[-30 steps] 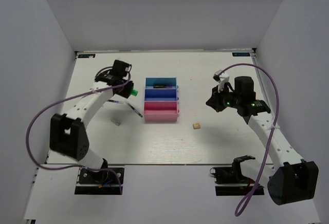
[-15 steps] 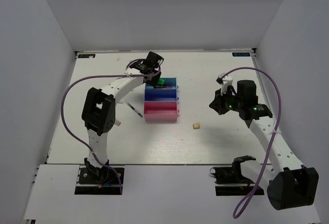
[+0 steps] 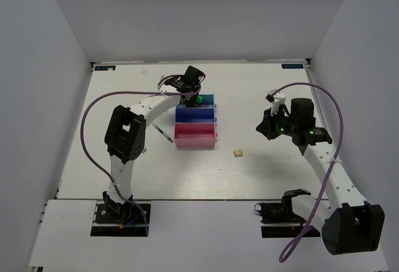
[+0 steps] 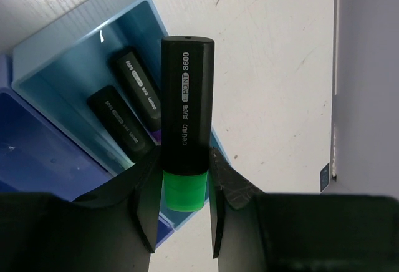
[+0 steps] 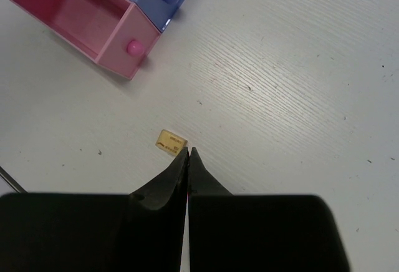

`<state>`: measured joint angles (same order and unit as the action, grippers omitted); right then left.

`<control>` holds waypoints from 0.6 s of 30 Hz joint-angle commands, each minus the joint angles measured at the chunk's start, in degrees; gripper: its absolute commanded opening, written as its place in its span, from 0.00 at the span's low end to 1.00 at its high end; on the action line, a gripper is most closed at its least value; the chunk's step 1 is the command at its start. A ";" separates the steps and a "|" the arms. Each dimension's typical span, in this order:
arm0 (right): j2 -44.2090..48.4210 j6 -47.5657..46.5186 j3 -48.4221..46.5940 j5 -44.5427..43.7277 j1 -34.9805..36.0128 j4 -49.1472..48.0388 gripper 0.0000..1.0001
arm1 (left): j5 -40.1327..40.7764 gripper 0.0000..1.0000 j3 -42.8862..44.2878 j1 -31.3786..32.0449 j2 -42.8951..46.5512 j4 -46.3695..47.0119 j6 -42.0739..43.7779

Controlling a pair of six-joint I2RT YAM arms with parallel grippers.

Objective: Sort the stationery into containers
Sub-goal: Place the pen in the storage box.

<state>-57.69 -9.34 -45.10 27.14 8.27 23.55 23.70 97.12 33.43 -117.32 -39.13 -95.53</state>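
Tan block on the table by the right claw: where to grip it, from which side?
Grip the tan block across its narrower width, the right claw descending straight from above. It lies flat and low, alone on the table, so its sides offer little height for a sideways approach. The claw is shut; open it first.

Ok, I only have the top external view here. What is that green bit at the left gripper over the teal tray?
Observer: It is the cap of a black marker. The left gripper is shut on that capped end, with the marker's other end pointing away.
Reviewer: Is anything in the tray under it?
Observer: Yes, two black markers lie side by side inside the teal tray.
Reviewer: And the right gripper, open or shut?
Observer: The right gripper is shut and holds nothing. The tan cube lies just ahead of it, untouched.
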 commanded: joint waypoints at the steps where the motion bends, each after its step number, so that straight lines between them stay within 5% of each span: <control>1: 1.35 0.73 0.36 1.60 -0.98 -0.78 0.00 | 3.10 0.00 2.20 0.58 -0.19 -0.06 -2.56; 18: 1.35 1.35 0.19 4.51 -3.87 -0.17 0.00 | 3.54 0.42 0.97 1.37 0.07 -1.30 -3.00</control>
<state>-57.67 -8.93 -45.10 30.02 5.08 23.62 24.91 97.49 34.22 -117.89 -39.40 -97.60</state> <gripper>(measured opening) 0.001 0.425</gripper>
